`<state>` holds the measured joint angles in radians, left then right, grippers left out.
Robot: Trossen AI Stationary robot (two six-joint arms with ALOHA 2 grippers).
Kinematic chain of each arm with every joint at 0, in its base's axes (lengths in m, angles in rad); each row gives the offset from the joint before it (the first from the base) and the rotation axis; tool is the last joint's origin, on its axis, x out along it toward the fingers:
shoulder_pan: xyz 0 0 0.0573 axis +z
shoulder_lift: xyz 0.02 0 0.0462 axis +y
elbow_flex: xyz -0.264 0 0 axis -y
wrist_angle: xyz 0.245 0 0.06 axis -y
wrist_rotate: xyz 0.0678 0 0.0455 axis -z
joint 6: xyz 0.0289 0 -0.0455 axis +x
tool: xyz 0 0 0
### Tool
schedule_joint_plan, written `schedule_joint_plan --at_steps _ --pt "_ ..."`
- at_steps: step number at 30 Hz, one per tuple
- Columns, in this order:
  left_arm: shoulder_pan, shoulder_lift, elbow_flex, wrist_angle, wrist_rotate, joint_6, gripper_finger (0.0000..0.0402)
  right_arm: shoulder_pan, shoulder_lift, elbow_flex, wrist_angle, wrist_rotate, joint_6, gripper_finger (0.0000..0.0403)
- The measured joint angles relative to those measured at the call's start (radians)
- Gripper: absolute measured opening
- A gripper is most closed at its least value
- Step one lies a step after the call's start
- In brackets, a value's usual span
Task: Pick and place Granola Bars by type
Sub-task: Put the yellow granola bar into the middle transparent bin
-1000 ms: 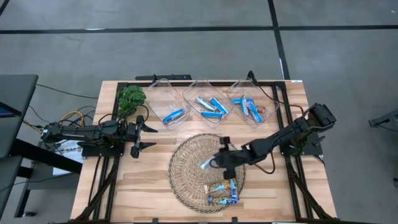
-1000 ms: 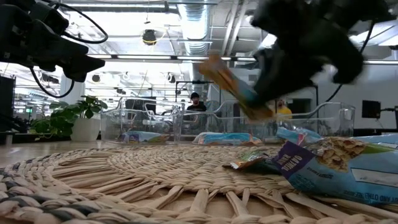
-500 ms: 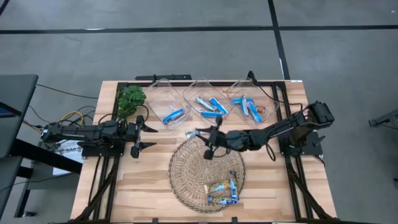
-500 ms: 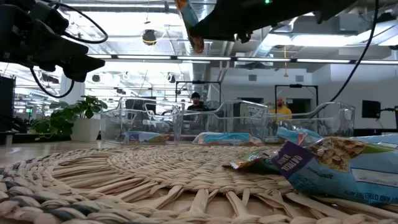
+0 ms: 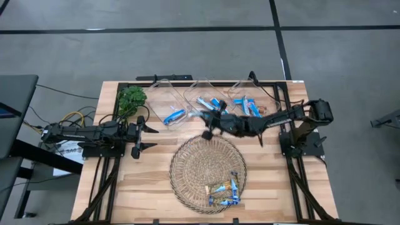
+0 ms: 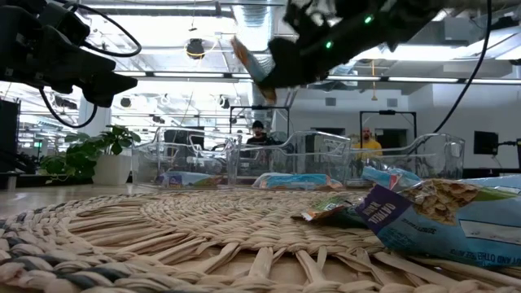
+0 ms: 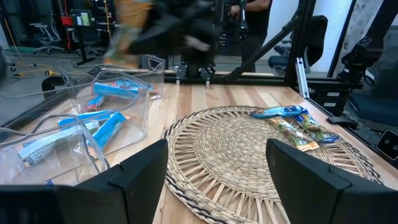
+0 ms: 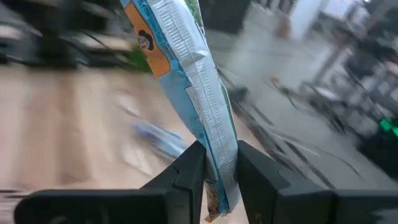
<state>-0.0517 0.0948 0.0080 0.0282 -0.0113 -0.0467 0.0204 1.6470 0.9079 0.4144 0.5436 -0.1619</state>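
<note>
My right gripper (image 5: 209, 120) reaches in from the table's right and is shut on a light blue-white granola bar with an orange patch (image 8: 180, 68). It hovers at the near side of the middle clear bin (image 5: 209, 94), above the far rim of the wicker tray (image 5: 187, 169). Several more bars (image 5: 224, 190) lie on the tray's near right part. Blue bars lie in the left bin (image 5: 175, 115), the middle bin and the right bin (image 5: 249, 107). My left gripper (image 5: 139, 134) waits open at the table's left. My right gripper pinches the bar near one end (image 8: 217, 158) between its two fingers, one on each flat face. The fingers come about level from the table's right. The bar sticks out beyond the fingertips, tilted (image 6: 248, 61), and is lifted clear of tray and bins.
A small green plant (image 5: 131, 99) stands at the far left corner beside the left bin. The three bins stand in a row along the far edge. Bare wood shows between my left gripper and the tray, and to the right of the tray.
My right gripper has swung from over the middle of the wicker tray up and toward the far edge, to the near side of the middle bin, tipping up toward level and rolling. The bar has gone with it, clear of the tray. The fingers stayed shut.
</note>
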Motion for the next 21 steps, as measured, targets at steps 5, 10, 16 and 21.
schedule_joint_plan --at_steps 5,10,16,21 --pt "0.0 0.0 0.0 0.0 0.0 0.0 0.0265 -0.139 0.0 0.065 -0.173 -0.002 0.105 0.0075" --pt "0.0 0.0 0.0 0.0 0.0 0.0 0.0265 -0.248 0.0 0.127 -0.367 -0.042 0.212 0.0075" --pt "0.0 0.0 0.0 0.0 0.0 0.0 0.0265 -0.298 0.0 0.142 -0.497 -0.146 0.26 0.0075" --pt "0.0 0.0 0.0 0.0 0.0 0.0 0.0265 -0.298 0.0 0.142 -0.546 -0.199 0.261 0.0075"
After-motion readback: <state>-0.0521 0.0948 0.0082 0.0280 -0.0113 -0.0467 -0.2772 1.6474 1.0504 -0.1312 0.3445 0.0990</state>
